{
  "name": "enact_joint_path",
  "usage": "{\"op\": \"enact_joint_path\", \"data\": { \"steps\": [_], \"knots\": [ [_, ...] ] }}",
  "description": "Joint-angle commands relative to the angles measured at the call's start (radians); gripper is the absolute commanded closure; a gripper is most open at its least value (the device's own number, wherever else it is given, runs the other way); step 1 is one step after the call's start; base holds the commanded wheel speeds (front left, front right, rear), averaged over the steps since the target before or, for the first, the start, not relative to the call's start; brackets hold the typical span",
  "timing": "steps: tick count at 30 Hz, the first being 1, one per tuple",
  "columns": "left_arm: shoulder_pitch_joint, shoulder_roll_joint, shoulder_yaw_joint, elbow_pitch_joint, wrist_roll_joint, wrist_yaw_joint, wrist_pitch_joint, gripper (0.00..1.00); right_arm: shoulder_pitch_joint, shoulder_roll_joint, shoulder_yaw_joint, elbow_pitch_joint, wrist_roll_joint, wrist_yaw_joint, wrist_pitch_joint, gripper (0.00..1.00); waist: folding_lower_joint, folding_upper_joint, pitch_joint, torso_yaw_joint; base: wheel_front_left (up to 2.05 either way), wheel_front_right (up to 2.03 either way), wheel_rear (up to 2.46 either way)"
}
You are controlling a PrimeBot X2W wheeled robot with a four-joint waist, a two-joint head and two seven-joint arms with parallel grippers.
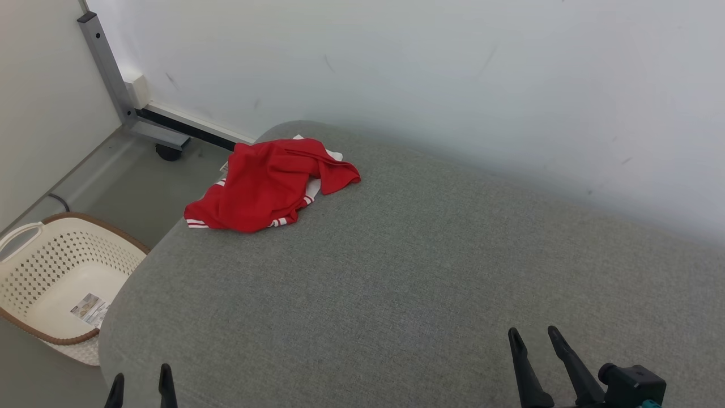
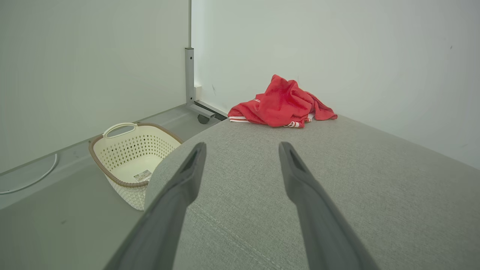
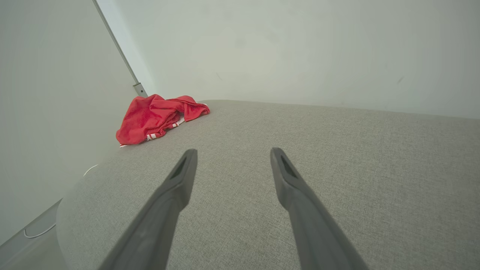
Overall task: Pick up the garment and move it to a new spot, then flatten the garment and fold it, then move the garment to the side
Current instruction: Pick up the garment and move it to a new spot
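The garment point(image 1: 266, 184) is red with white-striped hems and lies crumpled at the far left corner of the grey cushioned surface point(image 1: 419, 266). It also shows as a red heap, the garment point(image 2: 279, 103) ahead of the left fingers and the garment point(image 3: 153, 118) far to the upper left of the right fingers. My left gripper point(image 1: 141, 378) is open at the near left edge, far from the cloth. My right gripper point(image 1: 533, 334) is open at the near right, with nothing between its fingers. Both hover over bare fabric.
A cream perforated laundry basket point(image 1: 62, 277) with a brown rim stands on the floor left of the surface. A grey wheeled metal frame point(image 1: 122, 96) stands at the back left. White walls close off the far side. A cable point(image 2: 30, 180) lies on the floor.
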Motion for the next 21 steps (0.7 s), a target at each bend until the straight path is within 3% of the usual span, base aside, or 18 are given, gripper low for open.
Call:
{"op": "enact_joint_path", "data": {
  "steps": [1,10,12,21],
  "knots": [
    [-0.025,-0.010,-0.003,0.011,-0.008,0.007,0.014,0.00,-0.002,0.001,-0.002,0.002,0.003,-0.002,-0.006,0.00,0.0000,-0.0001,0.000,0.000,0.00,0.00,0.00],
    [-0.196,-0.040,-0.046,0.127,-0.069,-0.025,0.114,0.00,0.026,0.001,-0.024,-0.025,-0.009,-0.002,0.004,0.00,0.0000,-0.0001,0.022,-0.001,0.00,0.00,0.00],
    [-0.276,-0.017,-0.076,0.180,-0.047,-0.041,0.173,0.00,0.029,0.001,-0.025,-0.045,-0.022,-0.002,0.019,0.00,0.0000,-0.0001,0.042,-0.004,0.00,0.00,0.00],
    [-0.597,-0.018,-0.073,0.447,-0.081,-0.031,0.297,0.00,-0.004,0.000,0.040,-0.155,-0.084,-0.002,0.111,0.00,0.0000,-0.0001,0.173,-0.108,0.00,0.00,0.00]
  ]
}}
